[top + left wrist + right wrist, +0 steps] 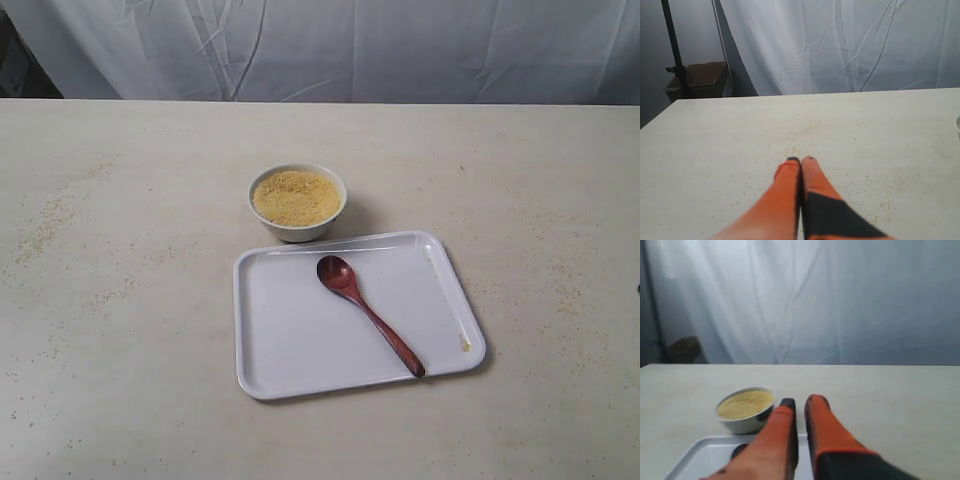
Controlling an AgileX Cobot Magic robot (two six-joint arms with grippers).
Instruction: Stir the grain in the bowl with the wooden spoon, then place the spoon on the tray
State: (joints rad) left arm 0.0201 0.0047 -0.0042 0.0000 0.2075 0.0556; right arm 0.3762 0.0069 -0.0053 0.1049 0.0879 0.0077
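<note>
The white bowl (297,225) holds a flat mass of yellow grain (296,196) and stands just behind the white tray (290,350). The dark wooden spoon (367,313) lies on the tray, its round end toward the bowl and its handle toward the tray's front right corner. Neither gripper shows in the exterior view. My right gripper (801,402) hovers back from the tray's (700,455) near side, its fingers a narrow gap apart and holding nothing. Beyond it are the bowl (742,424) and grain (746,404). My left gripper (801,160) is shut and empty over bare table.
Loose grains are scattered on the table at the left (50,215) and under my left gripper (802,142). A few grains lie by the tray's right rim (465,343). A white curtain (330,45) hangs behind the table's far edge.
</note>
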